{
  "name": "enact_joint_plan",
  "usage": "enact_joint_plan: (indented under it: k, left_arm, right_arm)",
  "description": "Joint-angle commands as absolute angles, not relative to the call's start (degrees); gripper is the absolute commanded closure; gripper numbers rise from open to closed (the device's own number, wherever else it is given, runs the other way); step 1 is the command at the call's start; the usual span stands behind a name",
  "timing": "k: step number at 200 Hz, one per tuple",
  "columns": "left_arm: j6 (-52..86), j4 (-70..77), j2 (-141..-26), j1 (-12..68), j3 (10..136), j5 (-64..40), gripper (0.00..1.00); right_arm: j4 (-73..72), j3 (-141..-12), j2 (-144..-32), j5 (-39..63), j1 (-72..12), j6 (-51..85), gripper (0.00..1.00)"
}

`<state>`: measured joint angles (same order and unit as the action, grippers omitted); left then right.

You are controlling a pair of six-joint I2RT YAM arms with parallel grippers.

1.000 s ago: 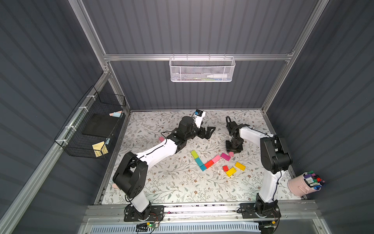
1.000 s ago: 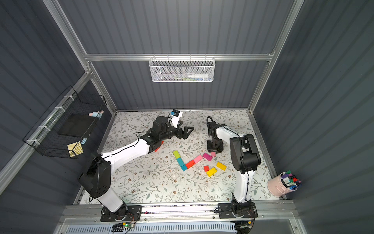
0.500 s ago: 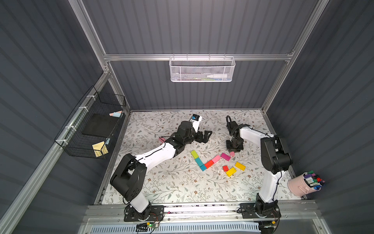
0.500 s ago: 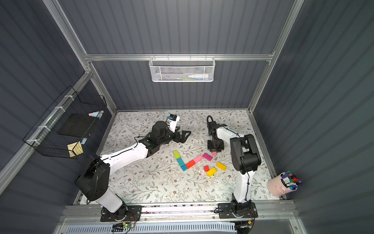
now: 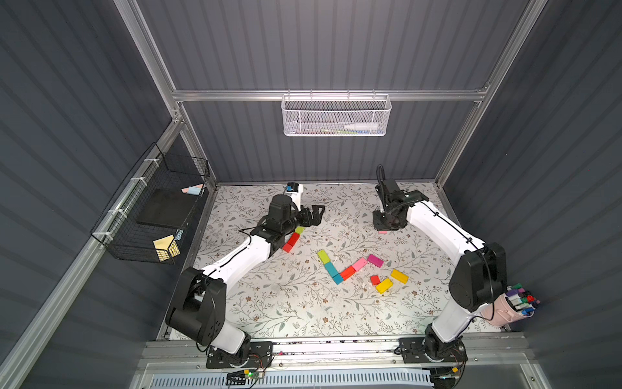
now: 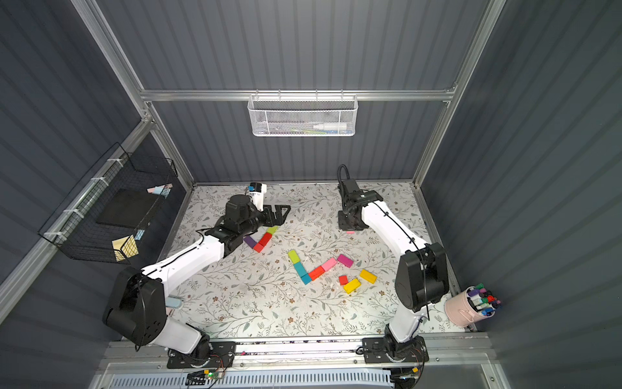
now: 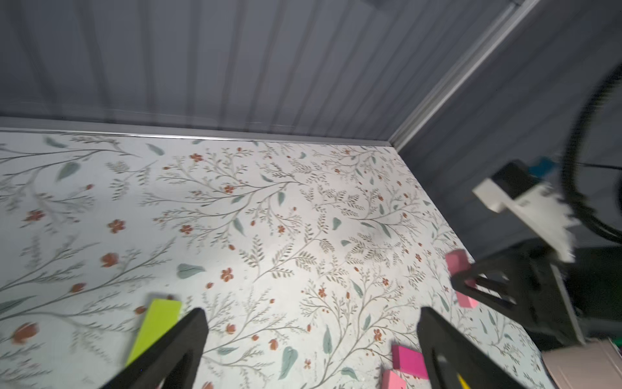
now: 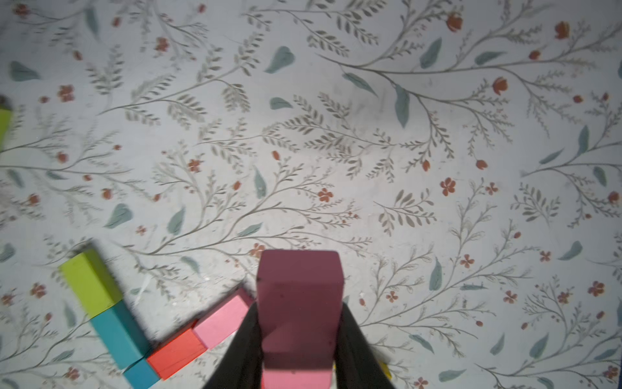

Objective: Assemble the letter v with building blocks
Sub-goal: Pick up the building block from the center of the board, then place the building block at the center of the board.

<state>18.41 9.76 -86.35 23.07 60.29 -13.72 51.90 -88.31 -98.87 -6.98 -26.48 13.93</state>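
The floral counter [image 5: 303,310] covers the enclosure floor. The left arm [image 5: 235,259] extends toward the back wall. The left gripper [image 5: 314,214] is fully open and holds nothing. The right arm [image 5: 437,225] extends to the back right. The right gripper [image 8: 298,313] is partly closed on a pink block [image 8: 299,279], clamping two opposite sides. It is held clear of the counter. A black wire basket [image 5: 148,215] hangs on the left wall. At mid-counter, lime, teal, red, pink and magenta blocks lie end to end as a partial V [image 5: 348,272]. Two yellow blocks [image 5: 399,276] and a small red block [image 5: 375,279] lie loose near its right end. A red block [image 5: 291,242] and a lime block [image 5: 299,230] lie beside the left arm. Print on the white camera housing [image 5: 294,195] is unreadably small.
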Motion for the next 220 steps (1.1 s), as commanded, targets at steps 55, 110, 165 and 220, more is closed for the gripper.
enact_joint_plan:
  k: [55,110,165,220]
  left_arm:
    - [23.2,0.8,-82.3,6.4,67.6,-23.7,0.0]
    - [23.5,2.2,-80.6,-3.8,66.8,-33.5,0.0]
    - [22.9,1.5,-79.8,-6.6,66.5,-33.4,0.0]
    - [23.4,4.5,-80.9,-7.2,64.7,-36.9,0.0]
  right_arm:
    - [56.3,-94.0,-103.8,-7.7,-46.9,18.5,1.0]
    - [54.1,-97.6,-112.1,-2.5,-55.7,19.7,1.0]
    - [53.0,-102.2,-121.7,1.3,-61.2,18.8,1.0]
    - [54.0,-105.7,-127.3,2.6,-63.9,14.5,0.97]
